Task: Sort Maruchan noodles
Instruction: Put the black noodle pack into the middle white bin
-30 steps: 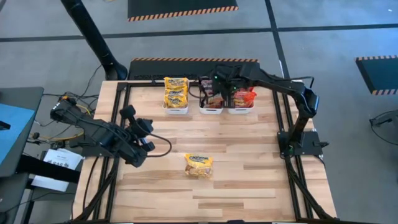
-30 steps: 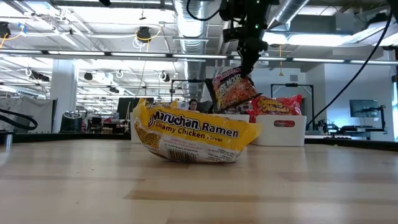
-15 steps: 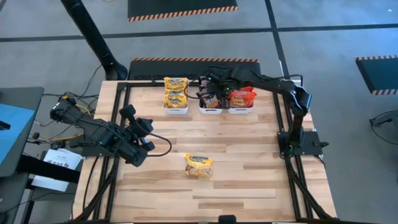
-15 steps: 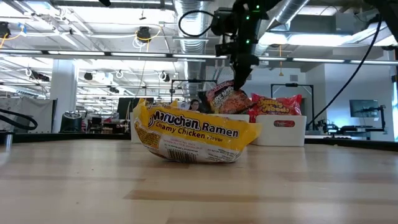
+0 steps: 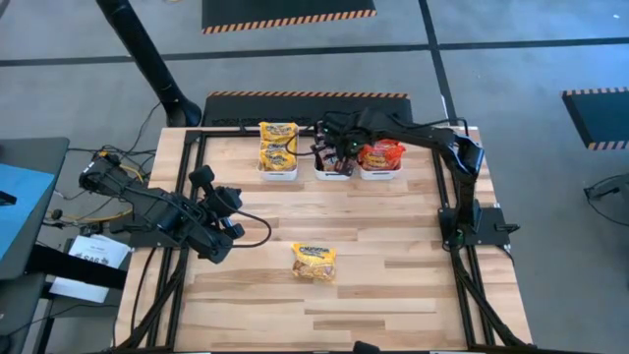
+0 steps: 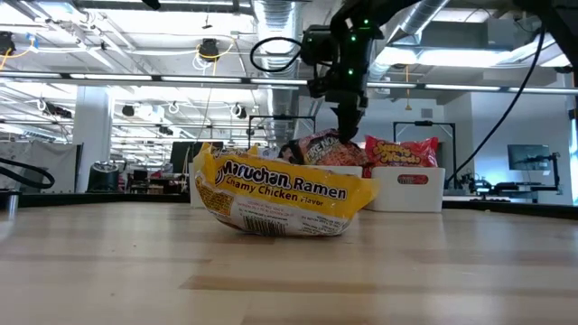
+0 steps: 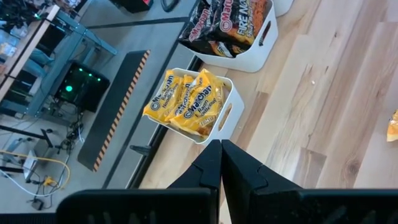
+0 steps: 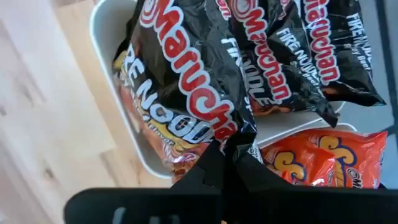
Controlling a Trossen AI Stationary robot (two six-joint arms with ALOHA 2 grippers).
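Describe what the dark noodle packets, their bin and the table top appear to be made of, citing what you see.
Dark noodle packets: thin glossy plastic film, judging by creases and shine. Middle bin: smooth white, probably moulded plastic, with a rounded rim. Table top: pale wood planks, grain and joints visible, matte finish.

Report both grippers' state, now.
Left gripper: shut, empty.
Right gripper: just opening on black noodle packet in the middle bin.
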